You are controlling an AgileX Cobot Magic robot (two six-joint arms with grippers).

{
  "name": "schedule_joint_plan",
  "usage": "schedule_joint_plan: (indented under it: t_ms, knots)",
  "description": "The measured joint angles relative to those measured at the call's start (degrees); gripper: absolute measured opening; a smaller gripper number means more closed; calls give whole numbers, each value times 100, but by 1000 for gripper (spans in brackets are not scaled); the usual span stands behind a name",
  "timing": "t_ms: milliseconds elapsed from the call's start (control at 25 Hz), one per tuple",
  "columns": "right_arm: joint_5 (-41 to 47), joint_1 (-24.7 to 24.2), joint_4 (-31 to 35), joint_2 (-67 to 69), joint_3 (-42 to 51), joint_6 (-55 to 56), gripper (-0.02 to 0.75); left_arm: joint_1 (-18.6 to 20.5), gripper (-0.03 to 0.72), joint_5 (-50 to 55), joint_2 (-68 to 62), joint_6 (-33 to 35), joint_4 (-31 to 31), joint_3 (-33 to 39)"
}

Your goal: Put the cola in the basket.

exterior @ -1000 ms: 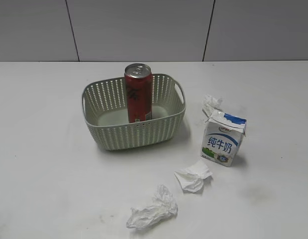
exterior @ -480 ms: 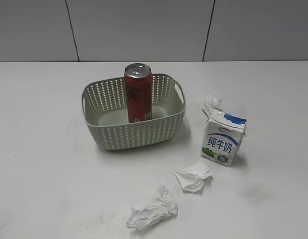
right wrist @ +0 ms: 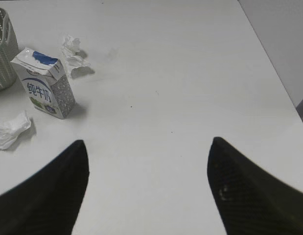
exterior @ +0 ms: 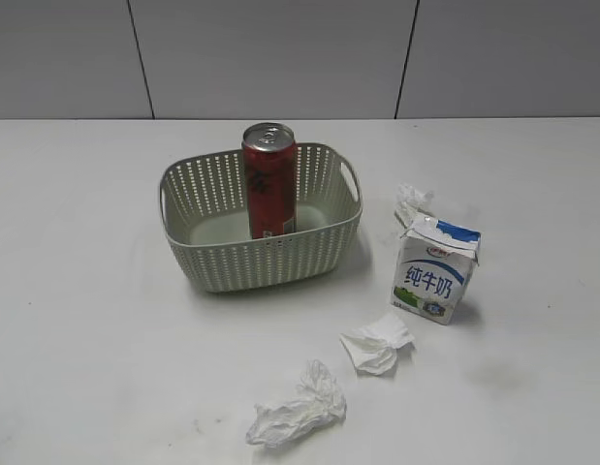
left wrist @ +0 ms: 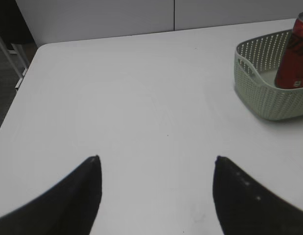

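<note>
Cola [exterior: 270, 181]: stood upright inside the basket, near its middle, silver top well above the rim; seen also from the left wrist at the frame's right edge [left wrist: 295, 54]
Basket [exterior: 266, 263]: pale green, perforated sides, sat on the white tabletop [exterior: 96, 320] left of centre; only a sliver of its wall caught by the right wrist view [right wrist: 2, 54]
Milk carton [exterior: 435, 271]: white and blue, upright, top torn open, stood to the right of the basket and apart from it
Crumpled tissues: one just behind the carton [exterior: 412, 203], one in front of it [exterior: 377, 344], a third nearer the front edge [exterior: 298, 407]
Left gripper [left wrist: 156, 161]: fingers [left wrist: 73, 196] spread wide apart, held nothing, hung over bare tabletop well left of the basket
Right gripper [right wrist: 147, 143]: fingers [right wrist: 239, 186] wide apart too, nothing between them, carton and tissues off to their left
</note>
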State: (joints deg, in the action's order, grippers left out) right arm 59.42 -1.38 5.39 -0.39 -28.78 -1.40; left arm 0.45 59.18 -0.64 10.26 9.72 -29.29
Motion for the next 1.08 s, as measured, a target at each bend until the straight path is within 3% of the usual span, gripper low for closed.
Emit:
schedule_joint_plan:
  t_ms: [1080]
  knots:
    - [0,0,0,0,0,0,571,0,511,0,5,0,-6,0]
